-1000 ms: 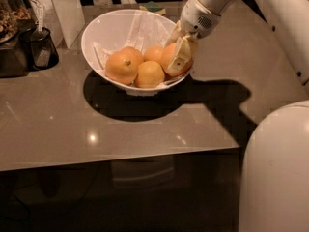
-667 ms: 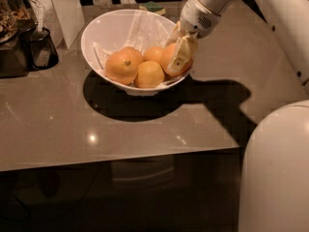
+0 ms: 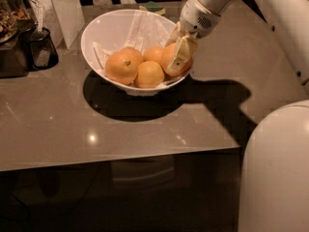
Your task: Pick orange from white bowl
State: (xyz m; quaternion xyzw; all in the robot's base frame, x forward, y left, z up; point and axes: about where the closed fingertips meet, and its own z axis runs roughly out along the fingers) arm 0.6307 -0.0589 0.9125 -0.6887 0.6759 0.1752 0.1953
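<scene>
Camera view: the hand point(image 3: 177, 62), reaching down from the upper right, sits inside the right side of the white bowl point(image 3: 108, 28) and is clamped on the orange point(image 3: 165, 59), with one pale finger point(image 3: 182, 52) across its front and the other behind it. The orange rests in the bowl against a smaller orange point(image 3: 148, 75); the dimpled orange point(image 3: 123, 65) lies further left. The bowl stands on the bench point(image 3: 72, 124). Judgement: lift straight up and slowly, clearing the rim before any sideways travel, since smooth skin may slip and the neighbours may roll
</scene>
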